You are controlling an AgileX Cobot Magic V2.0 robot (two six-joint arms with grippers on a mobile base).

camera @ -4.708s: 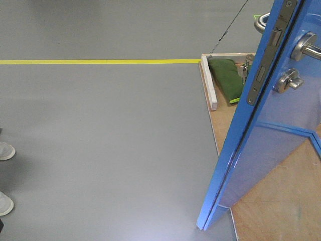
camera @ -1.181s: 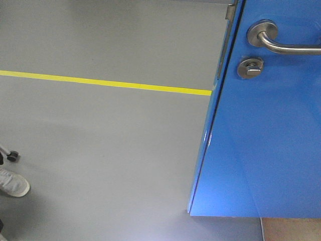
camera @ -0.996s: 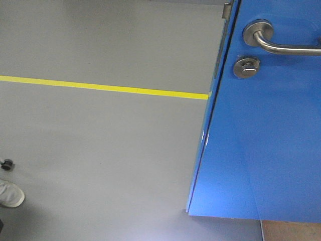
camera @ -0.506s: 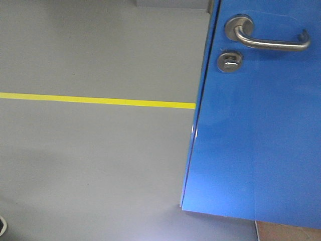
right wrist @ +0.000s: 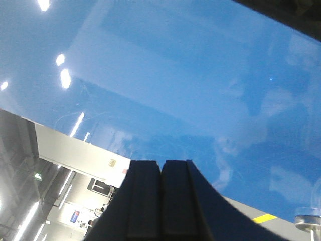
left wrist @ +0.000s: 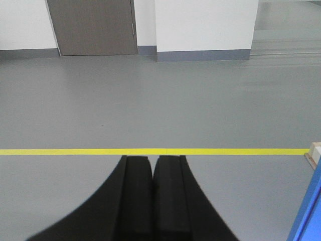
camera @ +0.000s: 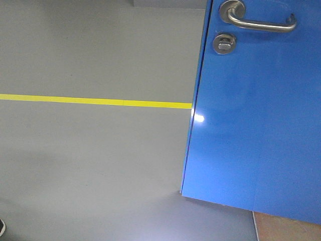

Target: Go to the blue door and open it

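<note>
Looking through the front camera, I see the blue door [camera: 256, 115] filling the right part of the view, its free edge standing on the grey floor [camera: 90, 165] where the yellow line [camera: 95, 101] runs into it. The silver lever handle [camera: 258, 20] is high on the door, close to that edge, and the round thumb-turn lock [camera: 224, 43] sits just below the handle. Under the door's bottom edge, a corner of a wooden base [camera: 286, 230] shows.

The left hand [left wrist: 152, 193] has its two black fingers pressed together and holds nothing; it points over the floor to the left of the door, and only a thin blue strip of the door enters its view at the lower right. The right hand [right wrist: 161, 201] is also closed and empty, and it points straight at the glossy door face, which seems very near to it. I cannot tell if it touches the panel.

I judge that the approach is mostly finished and the opening step is in hand. The next move, I think, calls for the right hand to reach the lever or press on the panel near the handle side, slowly, because the surface is glossy and the fingers may slide.
</note>
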